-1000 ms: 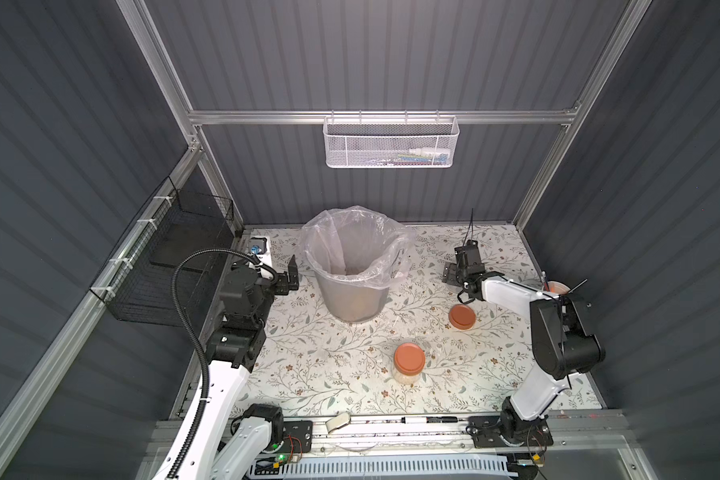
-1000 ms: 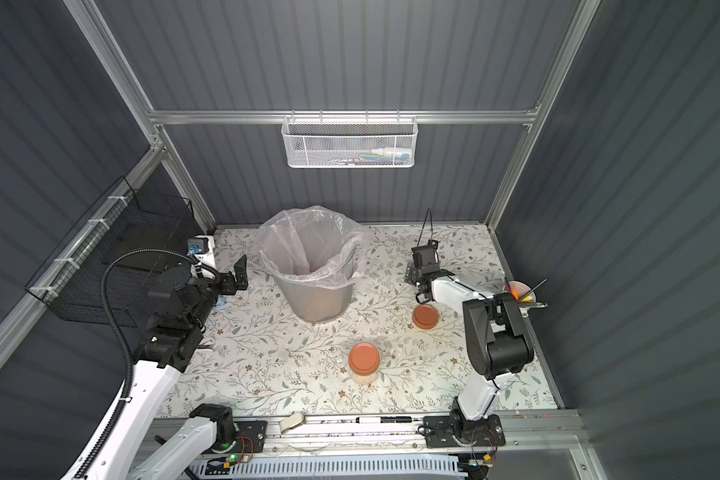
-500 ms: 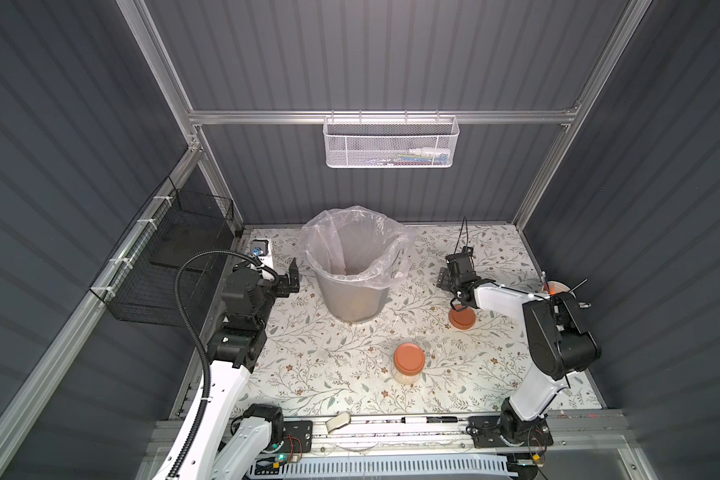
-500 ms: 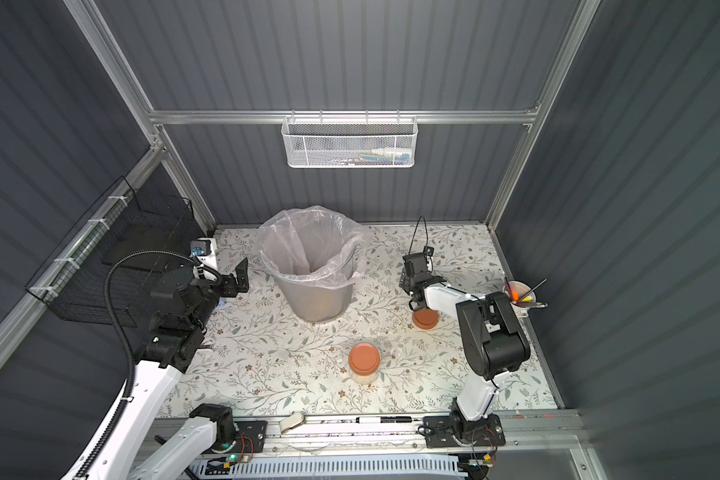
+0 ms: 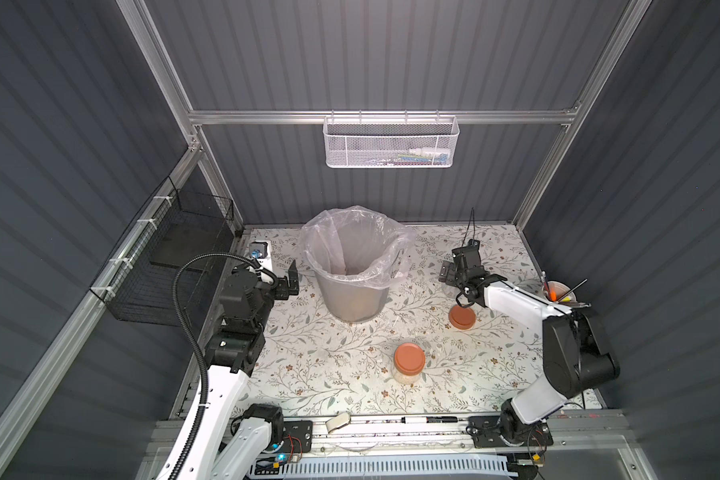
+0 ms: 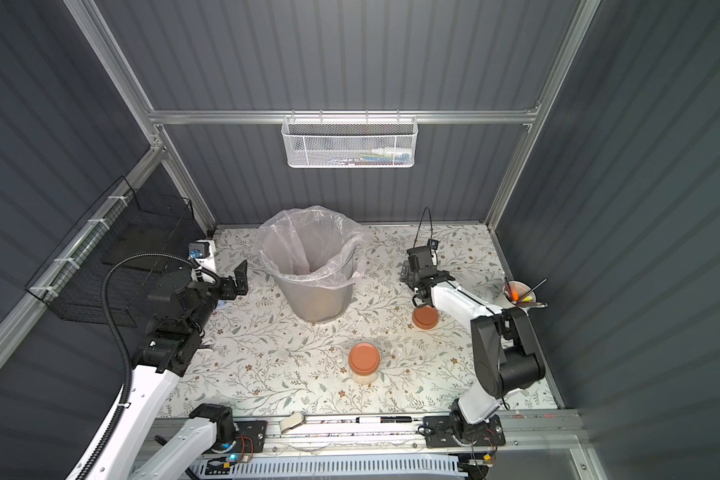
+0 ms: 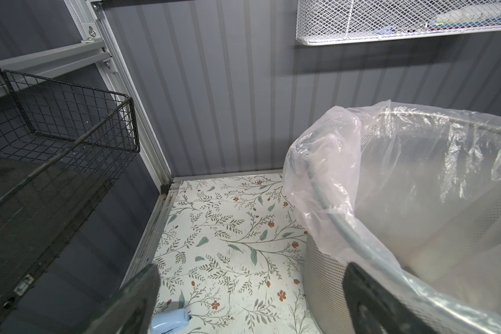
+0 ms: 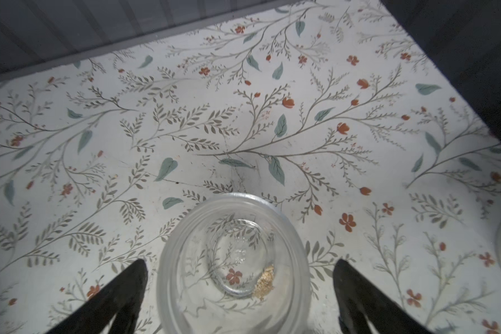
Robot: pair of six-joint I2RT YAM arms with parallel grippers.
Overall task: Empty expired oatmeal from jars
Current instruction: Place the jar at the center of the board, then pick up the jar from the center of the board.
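Right gripper (image 8: 241,267) poised over the open jar (image 8: 203,231) at the far right of the table (image 5: 308,353); the jar stands upright, mouth up, between the two fingers (image 8: 128,289), which are spread wide and clear of its wall on both sides, so nothing is held or touched. Only a small clump of oatmeal (image 8: 265,282) shows on its bottom, so this jar reads as emptied. The loose lid (image 5: 462,318) lies flat on the table, just to the near side of the gripper. The relation on which the coming move turns: the capped jar (image 5: 409,365), upright with its axis vertical and pale flakes showing through its wall, stands nearer and to the left of the right gripper, past the loose lid and well apart from the bin (image 5: 352,299) at far centre. The right arm appears the nearer of the two to it; a reach would likely run toward the near edge and leftward, skirting the loose lid. Left gripper (image 7: 252,270) hangs just beside the bin's left wall, its fingers likewise apart, empty and apparently touching nothing
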